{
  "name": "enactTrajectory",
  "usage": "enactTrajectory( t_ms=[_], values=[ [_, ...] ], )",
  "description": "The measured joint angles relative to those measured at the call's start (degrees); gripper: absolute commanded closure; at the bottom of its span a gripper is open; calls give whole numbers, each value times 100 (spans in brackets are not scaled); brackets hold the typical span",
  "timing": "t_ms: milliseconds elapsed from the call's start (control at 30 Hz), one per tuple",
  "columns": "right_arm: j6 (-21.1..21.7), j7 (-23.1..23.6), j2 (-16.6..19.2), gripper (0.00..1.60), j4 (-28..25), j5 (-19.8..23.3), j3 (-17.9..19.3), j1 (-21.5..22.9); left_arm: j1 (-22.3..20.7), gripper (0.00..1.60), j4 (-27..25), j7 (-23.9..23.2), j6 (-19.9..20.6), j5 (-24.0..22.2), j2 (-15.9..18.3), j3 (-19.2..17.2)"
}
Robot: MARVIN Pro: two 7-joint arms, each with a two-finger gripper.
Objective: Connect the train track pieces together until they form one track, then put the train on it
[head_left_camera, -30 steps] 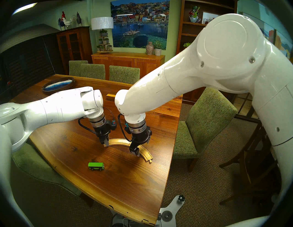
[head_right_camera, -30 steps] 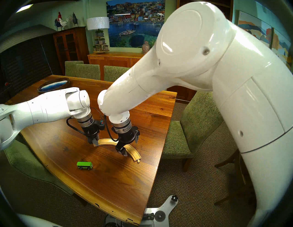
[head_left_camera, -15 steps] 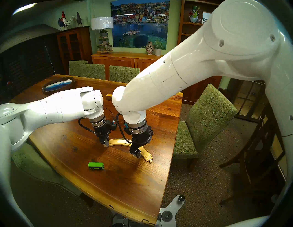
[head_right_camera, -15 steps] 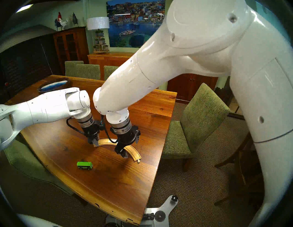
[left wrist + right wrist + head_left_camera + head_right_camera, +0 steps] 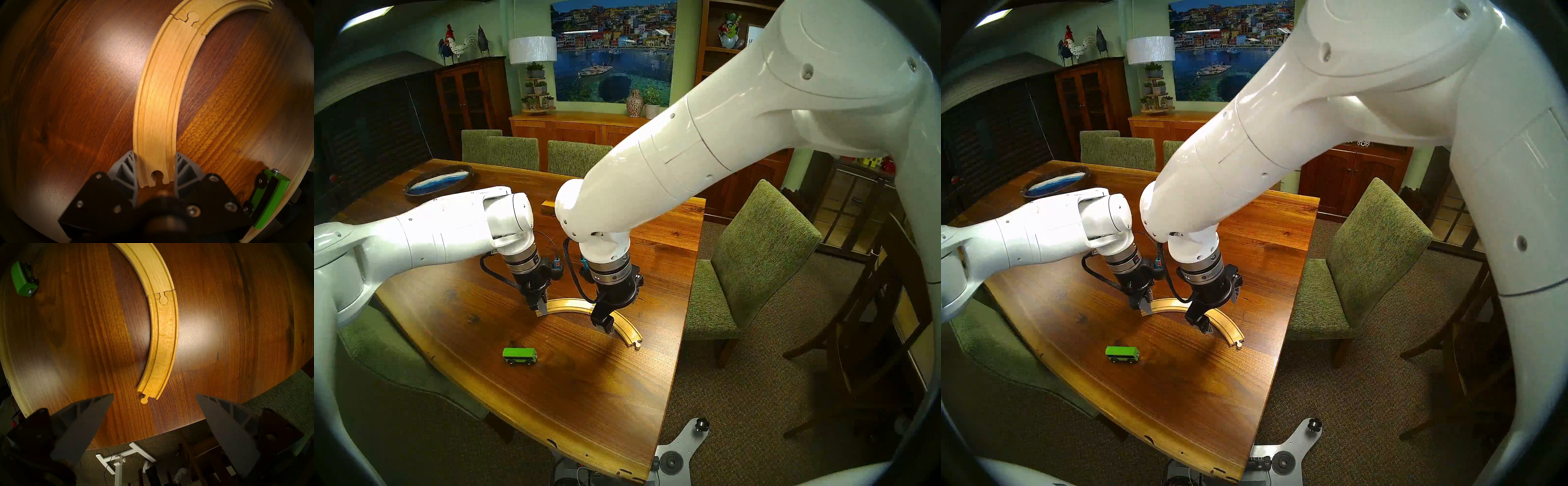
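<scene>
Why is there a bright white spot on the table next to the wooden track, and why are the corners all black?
Lamp glare: in the left wrist view it shines on the table left of the track; in the right wrist view it sits right of the track. Both wrist views and both head views have dark corners from the fisheye lens, which also bends straight lines. The right tool, close to its lens, looks blurry.

Both arms: glossy white shells, thin seam lines, small recessed screws. Wrists end in ribbed silver rings, then black gripper bodies. Braided black cable loops at each wrist to a teal connector. Fingers (image 5: pixel 88 421) grey, triangular, lattice-ribbed; black mounts with silver screws. Left gripper (image 5: pixel 155 171), right gripper (image 5: pixel 153 412) match.
</scene>
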Motion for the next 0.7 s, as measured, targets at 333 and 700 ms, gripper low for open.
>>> enactTrajectory(
  t_ms=[333, 700],
  values=[
    [-89, -135, 0, 0, -21, 161, -11, 78, 30, 0, 72, 108, -40, -16, -12, -1],
    [-98, -200, -1, 0, -40, 229, -20, 110, 24, 0, -99, 49, -142, -103, 83, -48]
  ],
)
